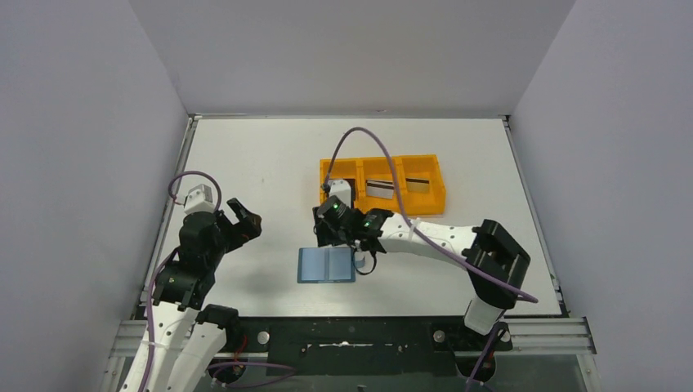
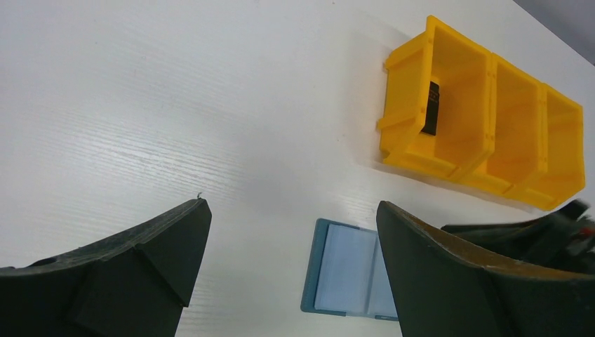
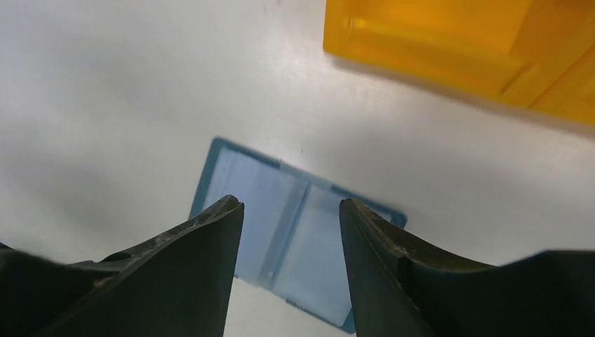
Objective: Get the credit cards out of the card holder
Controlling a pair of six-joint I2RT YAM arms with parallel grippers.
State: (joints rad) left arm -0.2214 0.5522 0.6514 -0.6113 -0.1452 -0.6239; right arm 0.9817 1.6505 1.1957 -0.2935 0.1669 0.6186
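Scanning left to right: left claw [image 1: 245, 214] spread wide, empty, parked well left of the card holder [image 1: 326, 265]. The holder lies open flat on the table [image 1: 245, 147], long axis left-right, fold running near-far. Right claw [image 3: 291, 205] hovers just over it, jaws parted, gripping nothing, pointing down at the fold, so the right arm is clearly the nearer one. No card shows in the pockets. Credit cards [image 1: 377, 189] sit in the orange tray [image 1: 433, 175] just behind.
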